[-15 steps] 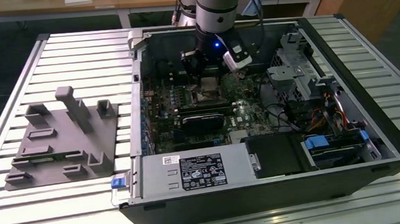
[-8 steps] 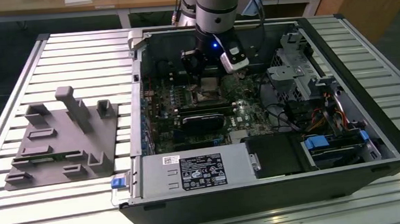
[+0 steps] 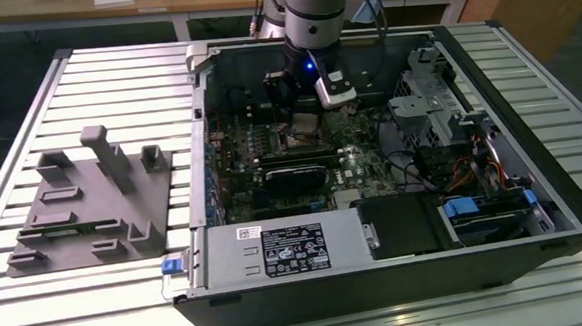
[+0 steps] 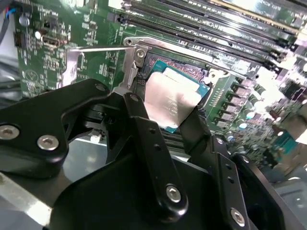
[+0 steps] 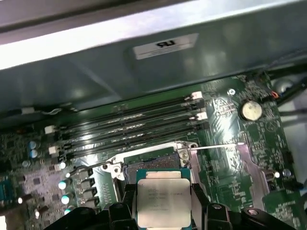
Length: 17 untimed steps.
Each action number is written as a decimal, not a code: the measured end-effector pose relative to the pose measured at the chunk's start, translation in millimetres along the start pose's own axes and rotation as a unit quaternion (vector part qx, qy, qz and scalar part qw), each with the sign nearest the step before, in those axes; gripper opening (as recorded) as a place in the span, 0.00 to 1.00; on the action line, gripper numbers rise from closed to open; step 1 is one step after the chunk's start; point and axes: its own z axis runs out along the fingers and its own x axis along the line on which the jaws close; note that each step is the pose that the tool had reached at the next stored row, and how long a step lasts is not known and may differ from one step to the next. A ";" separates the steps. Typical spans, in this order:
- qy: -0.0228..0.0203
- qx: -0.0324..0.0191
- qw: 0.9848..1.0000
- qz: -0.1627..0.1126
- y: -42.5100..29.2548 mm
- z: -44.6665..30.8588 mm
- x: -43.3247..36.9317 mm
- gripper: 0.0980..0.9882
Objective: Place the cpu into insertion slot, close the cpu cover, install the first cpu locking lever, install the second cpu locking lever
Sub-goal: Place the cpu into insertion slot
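My gripper [image 3: 305, 119] hangs inside the open computer case, just above the motherboard. In both wrist views its black fingers [image 4: 144, 139] are shut on the cpu [image 5: 162, 199], a flat square chip with a pale silvery top [image 4: 165, 100], held by two opposite edges. The insertion slot [image 5: 148, 162] lies directly under and slightly beyond the chip, its dark centre and metal rim [image 4: 184, 72] partly hidden by it. The chip appears to hover above the socket, not seated. The cpu cover [image 5: 259, 175] is swung open to one side [image 4: 67, 67], with a thin lever rod [image 5: 216, 147] along it.
Long memory slots [image 5: 129, 124] run right beside the socket, with the case wall [image 5: 144, 72] beyond them. A coin battery [image 5: 250, 110] sits near the cover. In the exterior view, a drive cage [image 3: 439, 101] and power supply [image 3: 276, 247] crowd the case; a grey fixture [image 3: 91, 198] stands on the table.
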 end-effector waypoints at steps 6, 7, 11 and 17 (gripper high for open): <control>-0.004 0.001 0.999 0.047 0.0 0.5 0.0 0.49; -0.004 0.001 0.999 0.054 -0.1 0.5 0.0 0.49; -0.007 0.002 0.996 0.085 -0.1 0.9 0.0 0.49; -0.010 0.003 0.991 0.132 -0.1 1.4 0.0 0.49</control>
